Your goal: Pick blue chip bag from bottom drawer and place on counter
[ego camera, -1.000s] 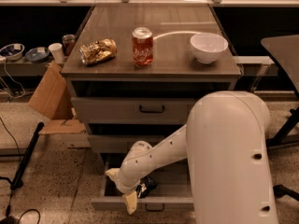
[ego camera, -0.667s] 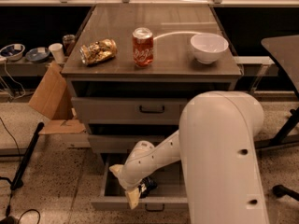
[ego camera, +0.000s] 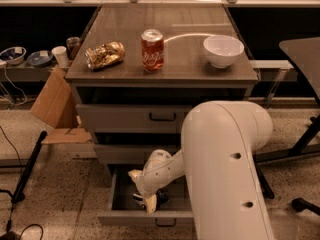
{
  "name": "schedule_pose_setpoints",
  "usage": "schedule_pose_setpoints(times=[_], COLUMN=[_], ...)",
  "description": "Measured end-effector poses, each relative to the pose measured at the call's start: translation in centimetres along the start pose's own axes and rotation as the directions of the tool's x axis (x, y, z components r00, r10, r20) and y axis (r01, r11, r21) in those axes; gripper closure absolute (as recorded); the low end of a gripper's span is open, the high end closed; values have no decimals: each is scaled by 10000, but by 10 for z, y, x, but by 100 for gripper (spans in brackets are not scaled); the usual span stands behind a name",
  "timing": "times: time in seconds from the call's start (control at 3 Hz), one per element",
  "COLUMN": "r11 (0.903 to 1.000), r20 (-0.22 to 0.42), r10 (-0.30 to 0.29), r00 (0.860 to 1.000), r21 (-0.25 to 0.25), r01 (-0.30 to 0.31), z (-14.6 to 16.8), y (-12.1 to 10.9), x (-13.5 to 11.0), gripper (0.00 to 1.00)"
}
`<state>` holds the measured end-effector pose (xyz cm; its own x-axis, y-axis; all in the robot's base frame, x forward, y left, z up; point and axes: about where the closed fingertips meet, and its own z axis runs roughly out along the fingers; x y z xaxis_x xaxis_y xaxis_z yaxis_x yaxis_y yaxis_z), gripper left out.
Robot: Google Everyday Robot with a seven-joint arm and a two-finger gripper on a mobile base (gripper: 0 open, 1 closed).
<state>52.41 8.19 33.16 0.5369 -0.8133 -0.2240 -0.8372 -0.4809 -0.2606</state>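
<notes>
Bottom drawer (ego camera: 125, 218) pulled open, lower centre of frame. Gripper (ego camera: 149, 202) down inside it, at lower-left end of white arm (ego camera: 220, 174); it is open. Blue chip bag (ego camera: 161, 198) in drawer, right against gripper, mostly hidden. Upper frame, on counter (ego camera: 190, 66): crushed golden bag (ego camera: 104, 55), red can (ego camera: 152, 50), white bowl (ego camera: 223, 50).

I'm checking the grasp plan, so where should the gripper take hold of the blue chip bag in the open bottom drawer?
Come from above: the walls of the bottom drawer block the sides. The gripper sits inside it, hiding most of the blue chip bag, so the best part is unclear; probably pinch its upper edge.
</notes>
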Motion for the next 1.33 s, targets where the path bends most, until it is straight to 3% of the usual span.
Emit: schedule_pose_setpoints(times=[0.67,1.33], r11=[9995,9968], r20=[-907,-1554], r10=[22,-204], r00=[9959,9876], r21=[-310,-791], r01=[-50,81], z=[45,86], y=[-11,-15], x=[26,30], gripper=[0,0])
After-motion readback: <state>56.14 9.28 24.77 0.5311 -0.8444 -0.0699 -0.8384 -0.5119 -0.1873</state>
